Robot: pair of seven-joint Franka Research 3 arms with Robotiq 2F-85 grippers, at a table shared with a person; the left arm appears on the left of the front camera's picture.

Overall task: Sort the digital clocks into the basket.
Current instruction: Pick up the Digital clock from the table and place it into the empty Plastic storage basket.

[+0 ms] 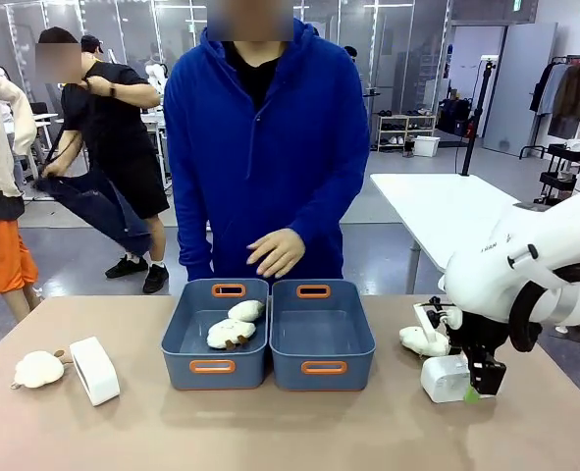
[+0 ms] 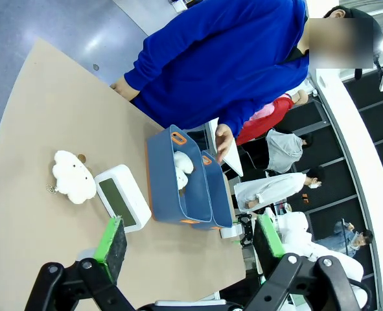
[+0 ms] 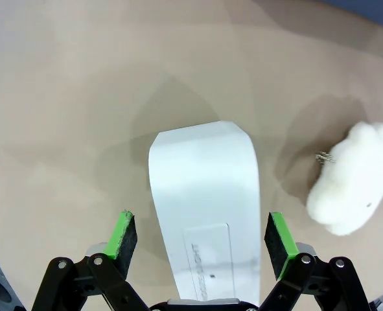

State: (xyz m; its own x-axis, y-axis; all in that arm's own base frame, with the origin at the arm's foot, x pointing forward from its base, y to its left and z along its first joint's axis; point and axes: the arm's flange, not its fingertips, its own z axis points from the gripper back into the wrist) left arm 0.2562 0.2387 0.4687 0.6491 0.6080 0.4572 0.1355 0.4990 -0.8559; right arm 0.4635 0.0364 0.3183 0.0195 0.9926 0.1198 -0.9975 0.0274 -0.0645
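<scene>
Table [image 1: 270,432]: baskets [image 1: 290,373], left clock [image 1: 94,370], right clock [image 1: 442,378], probably plush toys [image 1: 38,369].

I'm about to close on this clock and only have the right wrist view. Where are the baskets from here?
Observer: Two stand side by side mid-table, toward the robot's left of your clock; the right basket is the nearer one.
Operator: Anything in it?
Observer: No, just its bare floor. The left basket holds two plush toys.
Operator: Where's the second clock?
Observer: The second clock lies on the table's left side, beside another plush toy.
</scene>
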